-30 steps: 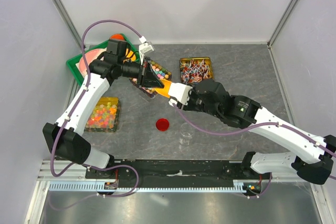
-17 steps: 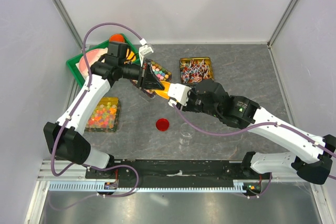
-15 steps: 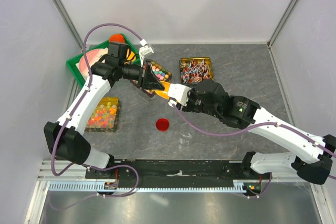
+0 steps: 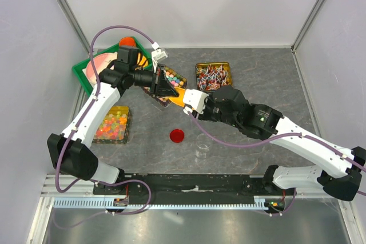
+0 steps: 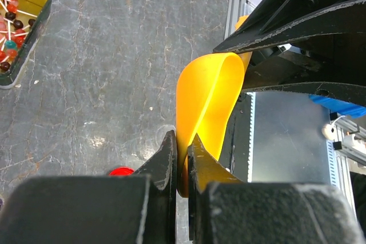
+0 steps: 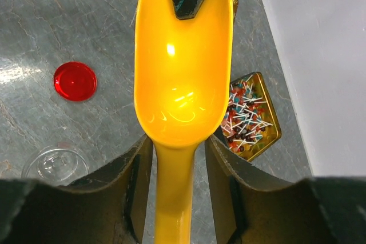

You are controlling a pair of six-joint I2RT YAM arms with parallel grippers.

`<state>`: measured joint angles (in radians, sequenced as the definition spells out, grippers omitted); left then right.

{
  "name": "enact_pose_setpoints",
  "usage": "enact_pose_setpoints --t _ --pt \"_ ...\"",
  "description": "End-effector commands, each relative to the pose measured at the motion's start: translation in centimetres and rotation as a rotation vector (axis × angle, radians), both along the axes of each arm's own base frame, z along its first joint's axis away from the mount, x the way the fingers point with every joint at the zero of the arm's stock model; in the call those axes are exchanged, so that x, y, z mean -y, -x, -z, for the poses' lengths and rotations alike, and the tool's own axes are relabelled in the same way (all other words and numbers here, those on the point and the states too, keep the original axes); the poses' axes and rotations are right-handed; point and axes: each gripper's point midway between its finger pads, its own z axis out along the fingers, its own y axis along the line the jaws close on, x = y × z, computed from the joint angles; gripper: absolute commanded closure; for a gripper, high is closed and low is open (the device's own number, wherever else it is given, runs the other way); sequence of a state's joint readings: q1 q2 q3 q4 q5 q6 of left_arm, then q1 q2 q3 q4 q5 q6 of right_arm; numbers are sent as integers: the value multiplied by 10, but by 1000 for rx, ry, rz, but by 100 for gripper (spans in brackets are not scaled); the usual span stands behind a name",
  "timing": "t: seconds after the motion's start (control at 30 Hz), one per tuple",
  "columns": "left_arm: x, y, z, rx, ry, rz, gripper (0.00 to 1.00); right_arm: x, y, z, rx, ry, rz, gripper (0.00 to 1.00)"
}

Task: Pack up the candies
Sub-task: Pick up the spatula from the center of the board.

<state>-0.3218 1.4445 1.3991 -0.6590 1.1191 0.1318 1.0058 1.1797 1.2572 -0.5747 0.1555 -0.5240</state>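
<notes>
We are seeing the scoop (image 6: 182, 84) held from its front end above the table (image 5: 103, 55). The left end effector (image 5: 182, 144) is pinching the front rim, fingers together on it, and the right end effector (image 6: 178, 141) is still part open around the handle. The scoop is empty. The candies (image 4: 174, 76) are lying in their tray at the far side, under the left end effector. The jar (image 6: 54, 167) is standing open near its red lid (image 6: 75, 80), closer to the arm bases, and it looks empty.

We are judging this as a handover, so the danger is coming mostly from the release. If one arm is moving while both are gripping, the scoop may twist or slip out of one grip. If the left fingers are opening before the right grip is firm, the scoop may tip and fall on the tray, scattering candies. The left end effector is also hanging high above that tray, so only a low move may knock it. The lollipop tin (image 6: 251, 117) is standing near, so a badly aimed scoop may take the wrong sweets.
</notes>
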Motion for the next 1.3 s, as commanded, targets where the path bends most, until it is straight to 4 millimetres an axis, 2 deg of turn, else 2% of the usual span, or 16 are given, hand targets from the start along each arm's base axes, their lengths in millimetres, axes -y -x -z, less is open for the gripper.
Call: enact_pose_setpoints --t 0.0,0.63,0.77,1.03,1.27 --pt "1 9 -12 13 32 17 98 -10 -11 -17 53 -77 24 51" --pt "0 15 -15 1 59 48 98 -4 -27 -20 118 -71 102 52" --pt "0 16 -17 -1 66 55 98 -1 -29 -15 130 -45 109 41" --pt "0 17 -17 1 68 56 98 -2 -27 -11 132 -39 90 38" --pt "-1 17 -17 -1 71 60 98 1 -28 -15 138 -45 104 44"
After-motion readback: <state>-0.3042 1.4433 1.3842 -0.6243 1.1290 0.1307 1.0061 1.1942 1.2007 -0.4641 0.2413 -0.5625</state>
